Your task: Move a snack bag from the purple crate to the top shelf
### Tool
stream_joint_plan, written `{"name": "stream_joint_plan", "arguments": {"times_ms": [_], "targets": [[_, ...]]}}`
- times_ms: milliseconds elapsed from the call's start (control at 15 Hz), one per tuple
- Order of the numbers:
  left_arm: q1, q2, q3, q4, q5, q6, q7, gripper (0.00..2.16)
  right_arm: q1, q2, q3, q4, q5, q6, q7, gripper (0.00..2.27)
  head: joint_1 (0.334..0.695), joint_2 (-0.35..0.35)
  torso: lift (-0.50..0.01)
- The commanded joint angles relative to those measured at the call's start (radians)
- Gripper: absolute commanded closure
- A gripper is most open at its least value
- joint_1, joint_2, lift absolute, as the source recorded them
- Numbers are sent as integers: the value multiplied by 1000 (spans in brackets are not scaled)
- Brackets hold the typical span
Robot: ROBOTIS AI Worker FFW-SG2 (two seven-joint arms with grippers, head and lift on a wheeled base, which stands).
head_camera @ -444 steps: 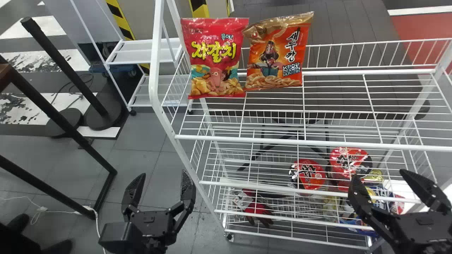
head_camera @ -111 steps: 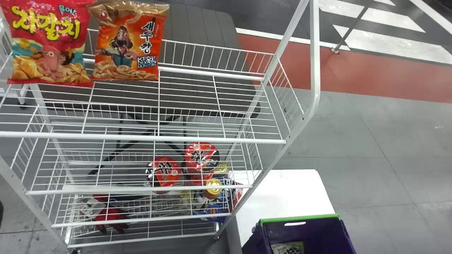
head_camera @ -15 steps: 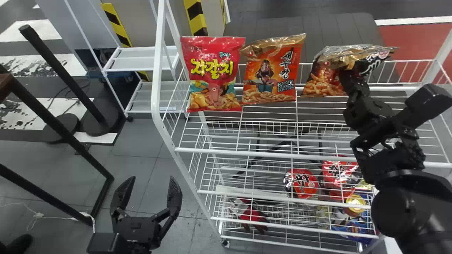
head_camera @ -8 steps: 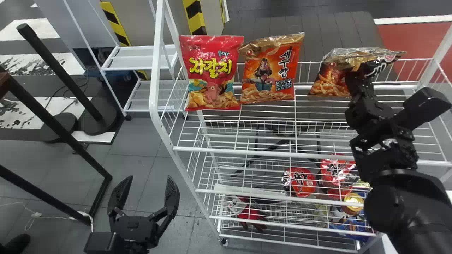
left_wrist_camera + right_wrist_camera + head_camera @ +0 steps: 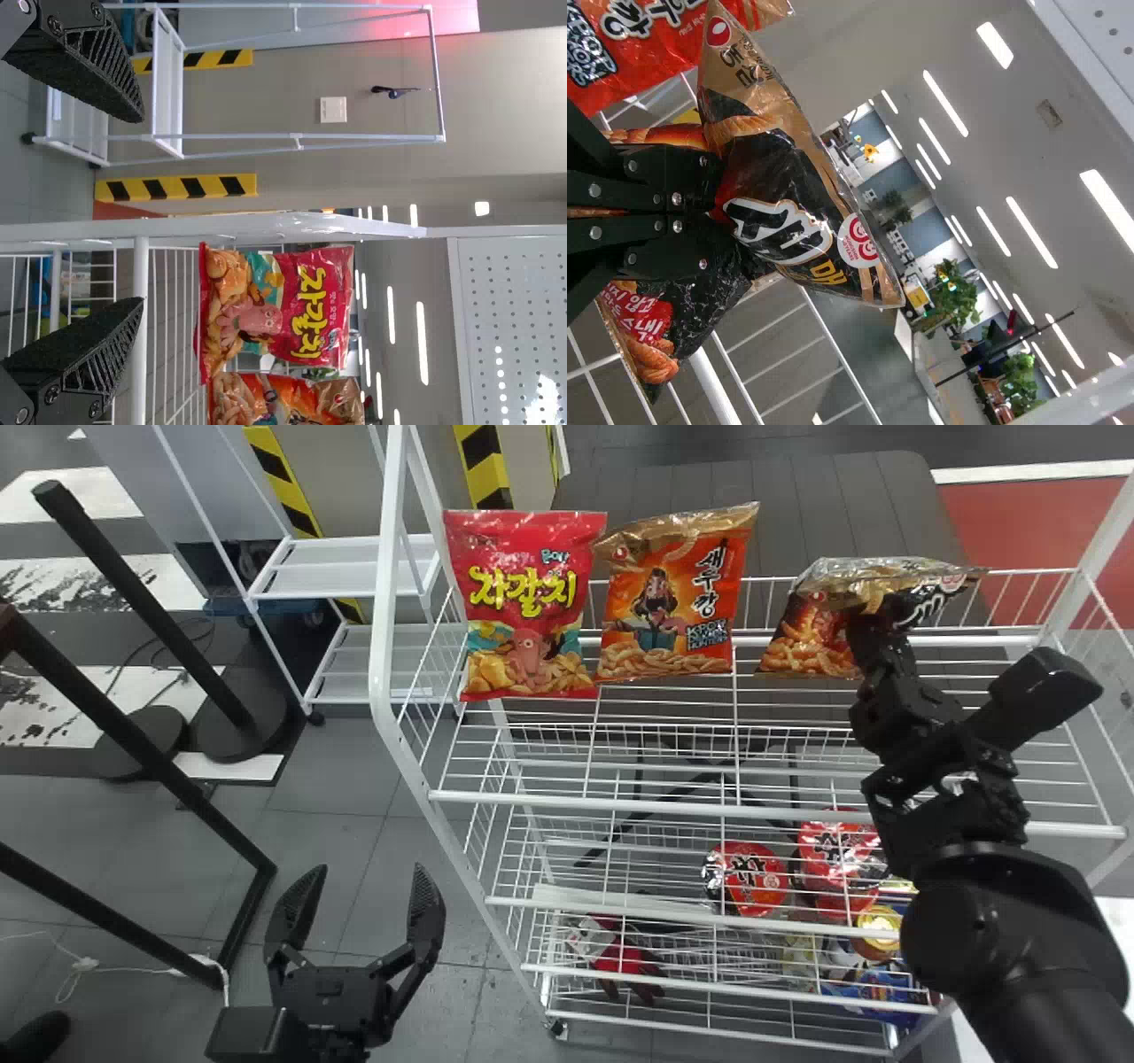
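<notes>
Snack bag (image 5: 811,633), gripped by the right hand (image 5: 716,202) near the rear edge of the top shelf (image 5: 983,640), looks light, slippery and crushable; mid-pack suits a gentle pinch.

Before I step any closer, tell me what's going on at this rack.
The robot's right gripper has a black-and-gold snack bag pinched between its fingers, at the back of the white rack's top shelf. A red snack bag and an orange one stand side by side to its left. I can't tell whether the held bag rests on the shelf, but it isn't released yet. The left gripper is open and empty, off the rack's left side.
</notes>
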State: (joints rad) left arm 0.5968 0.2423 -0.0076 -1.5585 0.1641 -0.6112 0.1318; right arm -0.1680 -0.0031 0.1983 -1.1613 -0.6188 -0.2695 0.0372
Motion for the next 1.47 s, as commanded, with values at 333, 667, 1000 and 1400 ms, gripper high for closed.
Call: {"name": "stream_joint_plan", "arguments": {"times_ms": [333, 667, 1000, 1400], "targets": [[0, 2, 0, 2, 0, -9, 0, 76, -38, 4, 12, 57, -50, 63, 40, 1902, 695, 196, 1], [0, 2, 0, 6, 2, -25, 0, 76, -57, 4, 16, 89, -53, 66, 47, 1814, 695, 201, 1], [0, 2, 0, 8, 3, -31, 0, 76, -68, 4, 16, 98, -71, 109, 82, 1696, 695, 209, 1], [0, 3, 0, 6, 3, -28, 0, 76, -82, 4, 13, 112, -73, 146, 93, 775, 695, 220, 1]]}}
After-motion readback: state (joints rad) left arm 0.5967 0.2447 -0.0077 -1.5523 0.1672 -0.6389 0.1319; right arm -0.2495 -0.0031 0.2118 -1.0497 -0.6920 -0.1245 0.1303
